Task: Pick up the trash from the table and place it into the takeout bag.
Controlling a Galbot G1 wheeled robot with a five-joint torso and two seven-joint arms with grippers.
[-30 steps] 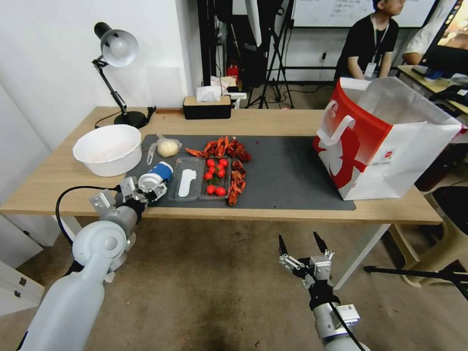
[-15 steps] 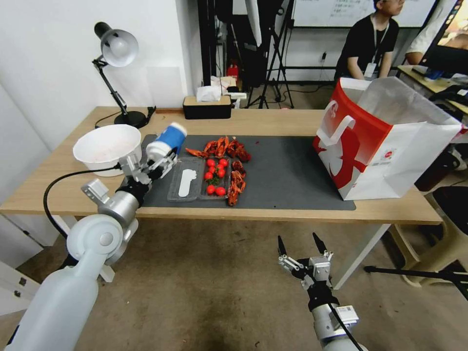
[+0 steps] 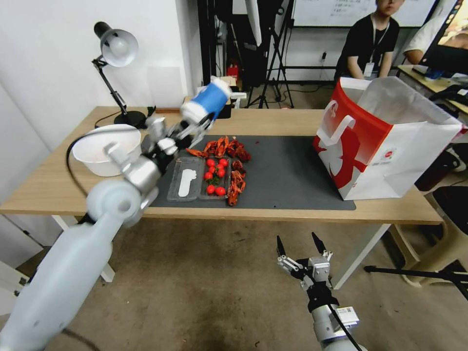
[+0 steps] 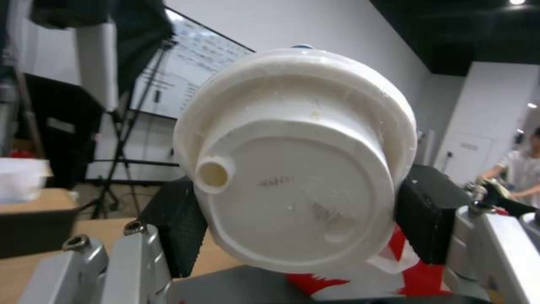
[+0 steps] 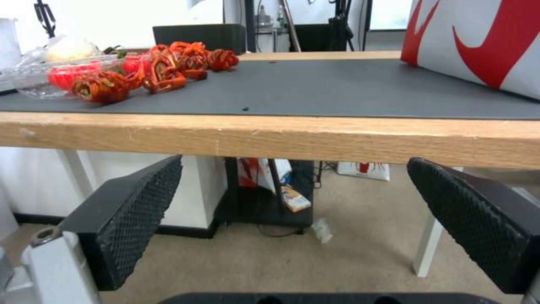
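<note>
My left gripper (image 3: 196,123) is shut on a blue white-lidded cup (image 3: 207,101), held tilted in the air above the left end of the dark mat (image 3: 287,170) on the table (image 3: 273,119). In the left wrist view the cup's white lid (image 4: 292,169) sits between the two black pads (image 4: 174,228). The red and white takeout bag (image 3: 385,141) stands open at the table's right end, far from the cup. My right gripper (image 3: 298,246) hangs open below the table's front edge, empty. A clear bag with a pale lump (image 5: 70,48) lies at the mat's far left.
A white bowl (image 3: 105,148) sits left of the mat. A clear tray of cherry tomatoes (image 3: 214,175) and red crayfish shells (image 3: 226,146) lie mid-mat. A desk lamp (image 3: 114,48) and a black tissue box (image 3: 225,112) stand along the back edge.
My left arm has lifted the blue cup off the mat, carrying it up, farther back and to the right. The right gripper has stayed where it was.
</note>
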